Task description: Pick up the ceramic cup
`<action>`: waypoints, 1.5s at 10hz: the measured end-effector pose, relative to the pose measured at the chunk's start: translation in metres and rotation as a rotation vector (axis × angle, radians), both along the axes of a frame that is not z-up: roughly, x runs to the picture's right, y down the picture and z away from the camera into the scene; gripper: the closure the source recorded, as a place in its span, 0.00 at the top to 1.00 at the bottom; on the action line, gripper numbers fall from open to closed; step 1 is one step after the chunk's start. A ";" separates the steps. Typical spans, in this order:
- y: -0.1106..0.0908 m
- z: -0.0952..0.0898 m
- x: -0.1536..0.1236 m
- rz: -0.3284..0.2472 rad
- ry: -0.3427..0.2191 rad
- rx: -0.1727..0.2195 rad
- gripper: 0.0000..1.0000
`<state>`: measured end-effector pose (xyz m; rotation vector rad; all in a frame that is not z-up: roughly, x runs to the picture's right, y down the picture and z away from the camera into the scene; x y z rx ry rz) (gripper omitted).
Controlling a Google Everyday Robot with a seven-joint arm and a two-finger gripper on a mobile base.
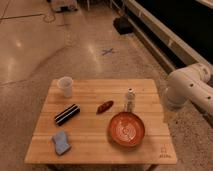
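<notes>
in the camera view the ceramic cup (65,86) stands upright at ten o'clock on the table (95,142), well apart from the orange bowl (127,129) at five o'clock. the arm (192,86) shows, at three o'clock; the gripper is only faint at the table's right edge, so i cannot tell its state. the cup looks light, stiff, slick and breakable, so a gentle pinch across its rim seems best.

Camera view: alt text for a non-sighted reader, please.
A white ceramic cup stands untouched at the far-left corner of a wooden table, with an orange bowl and shaker to its right. The robot arm enters from the right; its gripper shows faintly at the table's right edge.
</notes>
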<state>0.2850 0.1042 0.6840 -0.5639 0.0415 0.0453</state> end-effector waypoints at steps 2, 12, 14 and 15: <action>0.000 0.000 0.000 0.000 0.000 0.000 0.65; -0.015 0.004 -0.035 -0.067 -0.043 0.013 0.65; -0.025 0.007 -0.071 -0.115 -0.074 0.021 0.65; -0.030 0.008 -0.088 -0.133 -0.085 0.026 0.65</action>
